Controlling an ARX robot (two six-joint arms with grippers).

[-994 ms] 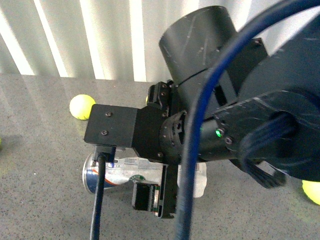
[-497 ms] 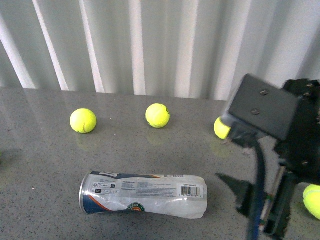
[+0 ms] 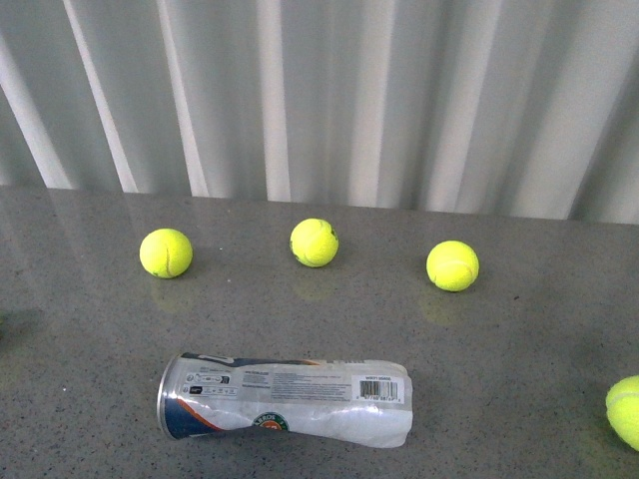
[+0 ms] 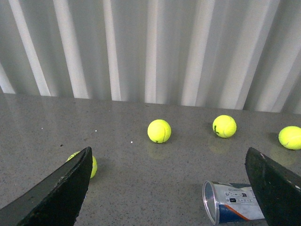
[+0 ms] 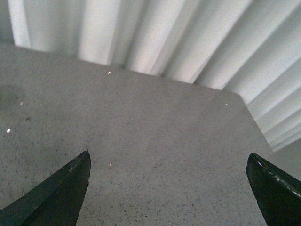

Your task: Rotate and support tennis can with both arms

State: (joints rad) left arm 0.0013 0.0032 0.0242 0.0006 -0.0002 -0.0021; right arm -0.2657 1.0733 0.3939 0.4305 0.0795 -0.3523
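Observation:
The tennis can [image 3: 285, 396] lies on its side on the grey table, its metal-rimmed open end to the left and its crumpled end to the right. No arm shows in the front view. In the left wrist view the can [image 4: 233, 203] lies close to one finger [image 4: 275, 190], rim facing the open left gripper [image 4: 167, 188], which holds nothing. The right gripper [image 5: 167, 188] is open over bare table; the can is out of its view.
Three yellow-green tennis balls [image 3: 166, 252] [image 3: 315, 242] [image 3: 452, 265] lie in a row behind the can. Another ball [image 3: 626, 409] lies at the right edge. A white corrugated wall [image 3: 319, 90] backs the table. The table's corner [image 5: 240, 96] shows in the right wrist view.
The black arm that covered the can a second ago has swung away to the right and out of the front view. The can now lies uncovered in about the same place.

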